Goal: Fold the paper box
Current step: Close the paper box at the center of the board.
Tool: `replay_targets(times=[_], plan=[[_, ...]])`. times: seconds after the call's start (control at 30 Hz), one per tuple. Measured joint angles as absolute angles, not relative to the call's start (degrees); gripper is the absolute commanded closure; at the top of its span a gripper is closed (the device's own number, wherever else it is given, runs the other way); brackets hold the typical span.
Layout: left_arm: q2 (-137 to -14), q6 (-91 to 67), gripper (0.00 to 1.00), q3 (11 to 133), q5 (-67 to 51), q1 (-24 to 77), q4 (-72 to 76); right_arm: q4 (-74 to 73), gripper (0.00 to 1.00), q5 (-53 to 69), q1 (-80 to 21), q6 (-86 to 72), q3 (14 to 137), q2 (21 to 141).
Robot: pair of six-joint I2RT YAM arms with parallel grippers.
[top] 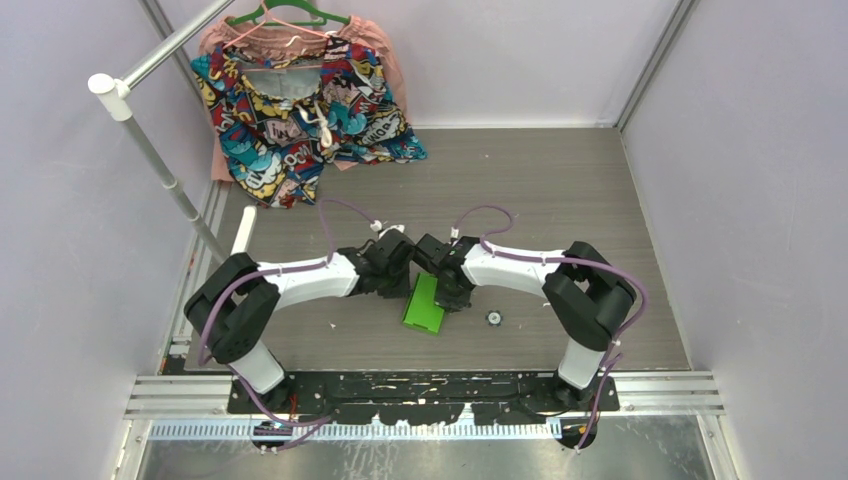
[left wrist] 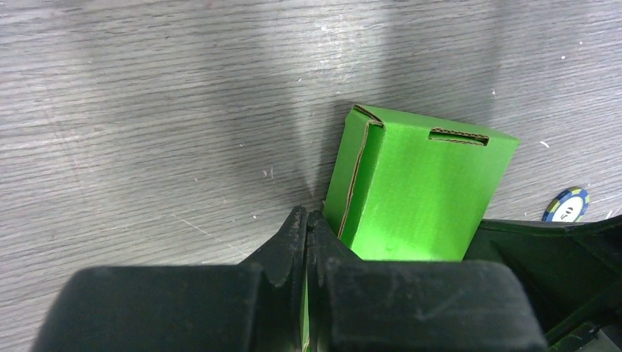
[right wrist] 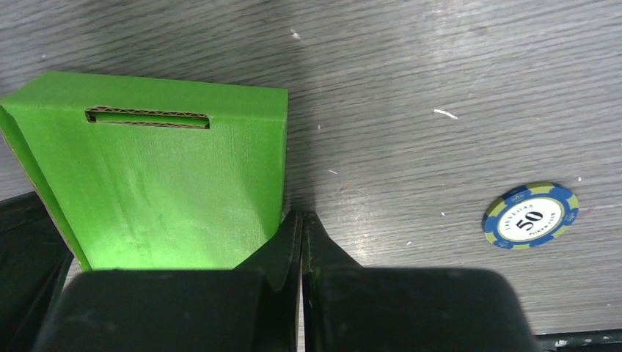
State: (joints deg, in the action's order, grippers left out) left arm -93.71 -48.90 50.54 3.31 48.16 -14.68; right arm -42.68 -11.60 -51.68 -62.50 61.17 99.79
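- We are finding the paper box (top: 424, 305) lying on the bench (top: 560, 190) between the two arms. It is already looking like a shallow rectangular shell, not a flat sheet.
- We are reading the left claw (left wrist: 308, 220) as closed, with its tips sitting at the box's left wall. A sliver of green is showing in the seam between the fingers, so it may be nipping a card edge, but we are not able to tell for sure.
- We are seeing the right claw (right wrist: 301, 220) closed too, with nothing between its fingers and its tips sitting just beside the box's right wall.
- We are judging that the two shut claws are flanking the box to brace it from both sides. Used this way they are acting as blunt pushers, which are less likely to snag thin card.
- We are noticing a slot (right wrist: 147, 117) cut near the far end of the top face, with no tab showing in it. The raw card edge of the left wall is also showing at the far corner, so we are guessing that some tucking is left.
- We are also noting a poker chip (right wrist: 530, 215) lying apart to the right of the box. A patterned garment (top: 300, 110) is hanging at the far left corner, and neither is playing a part here.
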Motion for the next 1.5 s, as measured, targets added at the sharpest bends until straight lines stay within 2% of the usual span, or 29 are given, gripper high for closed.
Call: replay_targets(times=[0.23, 0.33, 0.47, 0.6, 0.77, 1.13, 1.27, 1.5], plan=[[-92.66, -45.1, 1.0, 51.05, 3.75, 47.97, -17.15, -40.45, 0.95, -9.91, -51.7, -58.43, 61.12, 99.79], [-90.91, -44.05, 0.97, 51.05, 4.82, 48.07, -19.29, -38.94, 0.93, -10.02, -51.92, -57.71, 60.66, 99.39], [-85.14, -42.98, 0.87, 51.03, 6.87, 49.39, -22.46, -37.1, 0.87, -10.17, -52.01, -57.3, 58.98, 97.3], [-78.61, -42.54, 0.82, 51.05, 7.2, 48.95, -23.94, -36.4, 0.75, -10.46, -51.94, -57.43, 58.15, 93.17], [-77.34, -42.54, 0.85, 50.37, 7.79, 47.81, -26.02, -36.21, 0.82, -11.16, -51.9, -57.6, 56.88, 90.35], [-77.49, -44.86, 0.9, 42.26, 7.62, 47.7, -27.11, -36.91, 0.83, -11.84, -51.9, -58.63, 54.24, 90.35], [-81.14, -45.23, 0.92, 43.05, 6.2, 47.72, -25.52, -36.18, 0.84, -11.09, -51.9, -58.65, 54.46, 91.7], [-88.51, -46.57, 0.93, 51.35, 5.23, 50.46, -24.84, -36.12, 0.85, -9.56, -52.71, -58.59, 57.8, 97.45]])
